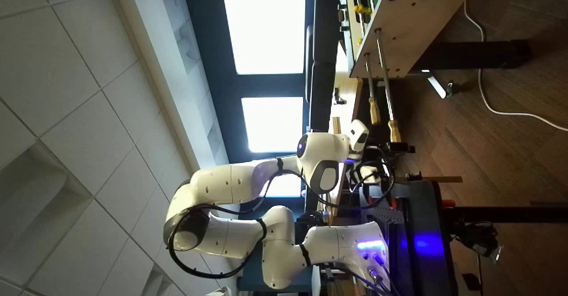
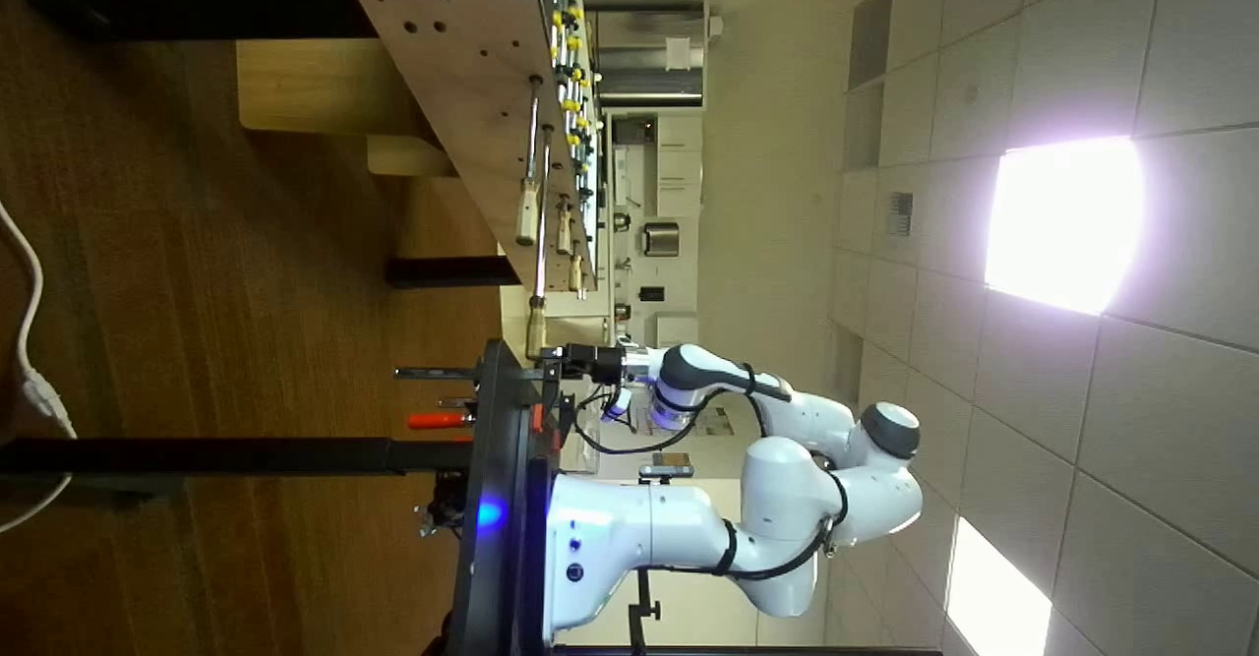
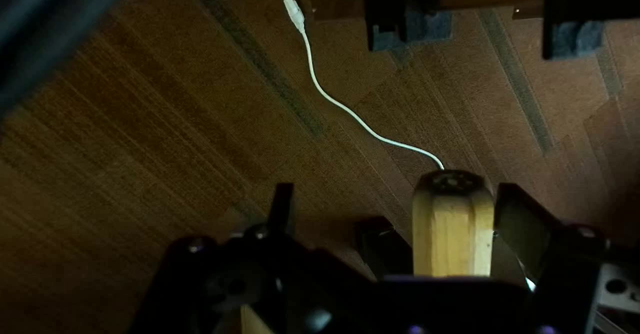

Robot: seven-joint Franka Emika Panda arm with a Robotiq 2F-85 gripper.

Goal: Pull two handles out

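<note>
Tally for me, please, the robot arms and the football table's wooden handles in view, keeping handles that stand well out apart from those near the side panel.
Robot arm: 1
Wooden handles standing well out: 2
Wooden handles near the panel, side panel itself not counted: 2
Total: 5
</note>
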